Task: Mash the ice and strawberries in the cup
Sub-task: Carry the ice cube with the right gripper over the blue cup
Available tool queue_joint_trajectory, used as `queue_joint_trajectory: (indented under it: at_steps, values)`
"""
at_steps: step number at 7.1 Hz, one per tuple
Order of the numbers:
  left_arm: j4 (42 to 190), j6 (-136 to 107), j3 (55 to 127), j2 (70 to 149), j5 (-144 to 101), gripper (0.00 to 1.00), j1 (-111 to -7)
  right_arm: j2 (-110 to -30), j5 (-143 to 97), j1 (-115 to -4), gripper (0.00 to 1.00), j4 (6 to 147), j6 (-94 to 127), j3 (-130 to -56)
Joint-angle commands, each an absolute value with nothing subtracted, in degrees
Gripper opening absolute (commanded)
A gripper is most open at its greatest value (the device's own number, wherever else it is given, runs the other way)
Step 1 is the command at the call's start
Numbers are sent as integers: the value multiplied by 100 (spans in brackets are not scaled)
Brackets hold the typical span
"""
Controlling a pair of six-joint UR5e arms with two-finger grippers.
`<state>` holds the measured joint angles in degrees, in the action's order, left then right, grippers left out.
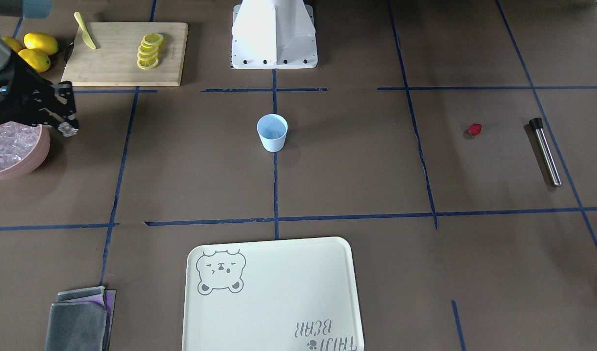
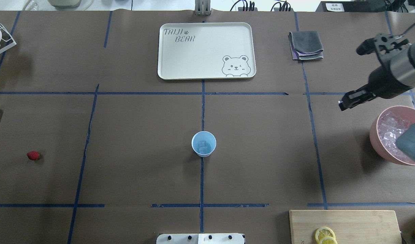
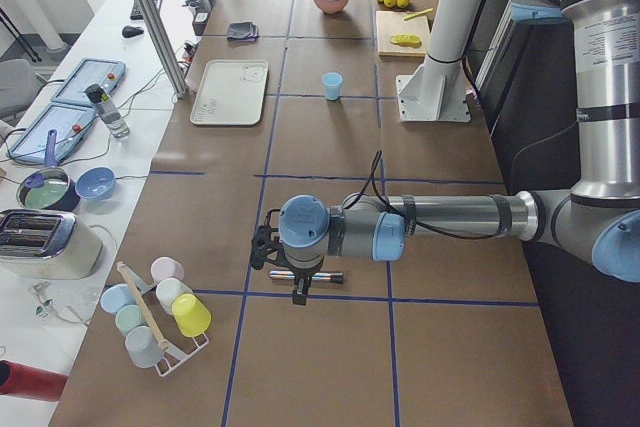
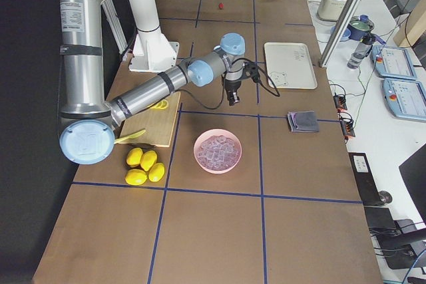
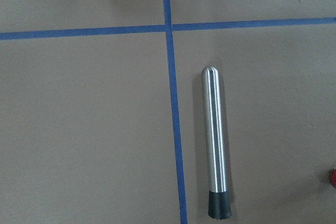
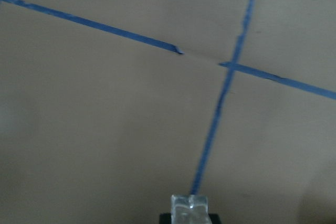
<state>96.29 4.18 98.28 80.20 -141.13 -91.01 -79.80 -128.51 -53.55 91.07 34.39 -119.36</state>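
Note:
The pale-blue cup [image 1: 272, 132] stands upright at the table's middle, with a few ice cubes inside [image 2: 203, 145]. The pink bowl [image 1: 35, 163] holds a heap of ice [image 1: 8, 144]. My right gripper [image 1: 68, 129] hangs beside the bowl, well apart from the cup. It is shut on one ice cube [image 6: 189, 207]. The red strawberry [image 1: 475, 129] lies alone on the paper. A steel muddler [image 5: 216, 142] with a black tip lies near it. My left gripper [image 3: 290, 272] hovers over the muddler. It is open.
A cutting board [image 1: 125, 73] with lemon slices [image 1: 149, 50] and a yellow-green knife [image 1: 85, 37] lies by whole lemons [image 1: 35, 51]. A cream tray [image 1: 279, 292] and a folded grey cloth [image 1: 79, 319] lie on the operators' side. The white robot base [image 1: 274, 34] stands behind the cup.

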Motion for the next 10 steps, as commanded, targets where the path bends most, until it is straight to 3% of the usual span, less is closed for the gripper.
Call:
queue_joint_trajectory:
  at_steps: [1, 3, 5, 10]
  values:
    - [9738, 404, 9817, 8024, -14080, 100, -8922, -6834, -11933, -3735, 0, 9211, 5450, -11901]
    - [9817, 169, 9817, 8033, -14063, 100, -8764, -5456, -10560, -2544, 0, 10243, 6326, -11499]
    - [9853, 158, 9800, 8033, -13913, 100, -8745, -4855, -10250, -2251, 0, 10230, 6679, -10735]
    - [9853, 149, 9765, 8042, -13922, 100, -8745, -4694, -10143, -2250, 0, 9765, 6680, -10152]
